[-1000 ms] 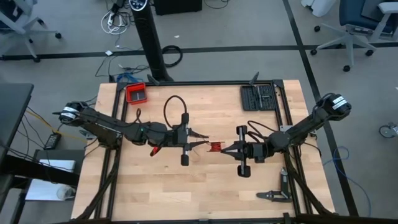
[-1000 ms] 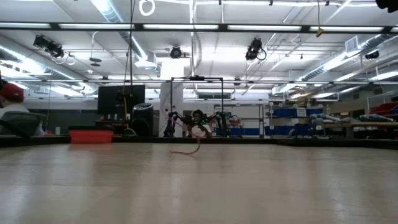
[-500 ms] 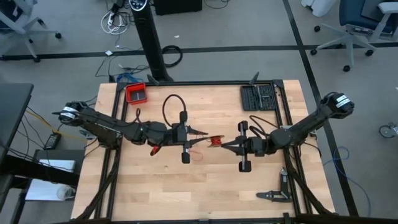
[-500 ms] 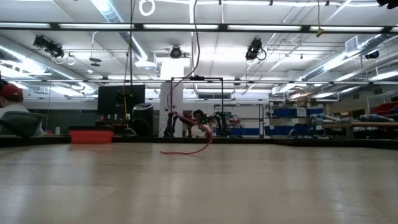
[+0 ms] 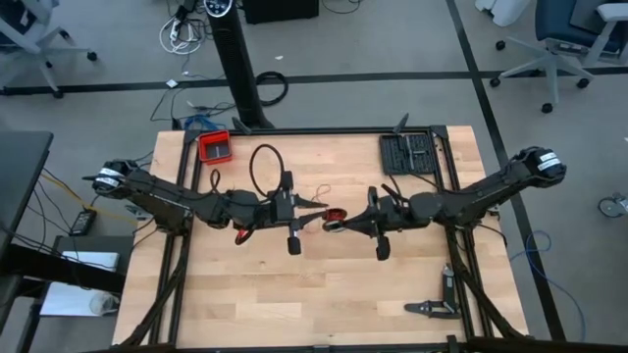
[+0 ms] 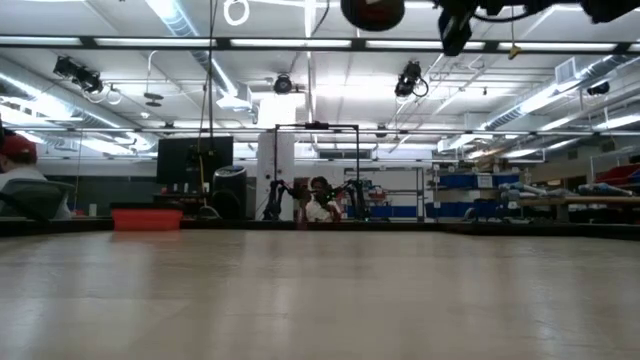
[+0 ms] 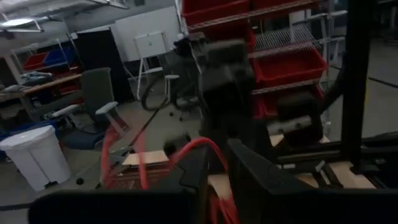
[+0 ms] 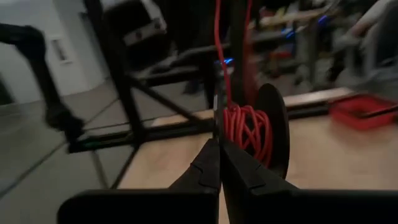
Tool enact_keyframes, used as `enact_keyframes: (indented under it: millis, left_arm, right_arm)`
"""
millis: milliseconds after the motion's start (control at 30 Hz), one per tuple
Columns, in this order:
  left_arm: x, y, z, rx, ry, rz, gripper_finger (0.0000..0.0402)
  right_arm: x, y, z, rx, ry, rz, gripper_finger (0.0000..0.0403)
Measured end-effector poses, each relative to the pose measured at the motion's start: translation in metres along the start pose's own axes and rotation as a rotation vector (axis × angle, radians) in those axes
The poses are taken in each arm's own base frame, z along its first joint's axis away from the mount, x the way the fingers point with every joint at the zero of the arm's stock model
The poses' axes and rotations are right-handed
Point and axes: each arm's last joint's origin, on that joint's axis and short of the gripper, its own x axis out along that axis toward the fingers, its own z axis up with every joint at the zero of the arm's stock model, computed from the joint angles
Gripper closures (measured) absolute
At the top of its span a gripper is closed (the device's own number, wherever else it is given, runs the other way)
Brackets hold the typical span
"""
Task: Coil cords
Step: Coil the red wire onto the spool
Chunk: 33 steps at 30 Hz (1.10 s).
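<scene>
The thin red cord is wound into a small coil (image 5: 336, 217) (image 8: 247, 132) held above the middle of the table. A loose strand (image 8: 217, 68) rises from it, and a thin loop (image 5: 319, 190) stands out toward the far edge. My left gripper (image 5: 316, 210) (image 7: 214, 158) comes level from the table's left and is part open, with its tips beside the coil. My right gripper (image 5: 343, 224) (image 8: 217, 144) comes level from the right. Its fingers are shut, with their tips on the rim of the spool that holds the coil. In the low view only the coil and dark parts of the grippers (image 6: 372, 10) show at the top edge. My left gripper has its part-open fingertips beside the coil, coming level from the table's left. The coil is lifted clear of the table. My right gripper pinches the spool's rim at its fingertips, level from the table's right, next to the coil. The strand runs up and away from the tips.
A red tray (image 5: 215, 147) sits at the far left and a black tool case (image 5: 407, 154) at the far right. A thicker black cable loop (image 5: 263, 162) arches over the left arm. A clamp (image 5: 432, 307) lies at the near right corner.
My right gripper has moved down, still close up to the left gripper and the coil, rolling about its own axis as it went. The cord's slack tail, which curved down to the table half a second ago, is lifted clear and no longer shows in the low view.
</scene>
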Motion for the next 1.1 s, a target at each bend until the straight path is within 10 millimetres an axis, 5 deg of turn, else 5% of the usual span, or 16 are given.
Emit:
enact_keyframes:
  millis: [500, 1100]
  left_arm:
    - [0.014, 0.01, -0.011, 0.051, -0.014, -0.004, 0.0337]
    - [0.03, -0.003, -0.027, -0.036, -0.072, -0.137, 0.0337]
  right_arm:
    - [0.023, -0.003, -0.006, 0.11, -0.055, 0.475, 0.0402]
    - [0.029, 0.0, -0.004, 0.02, -0.232, 0.612, 0.04]
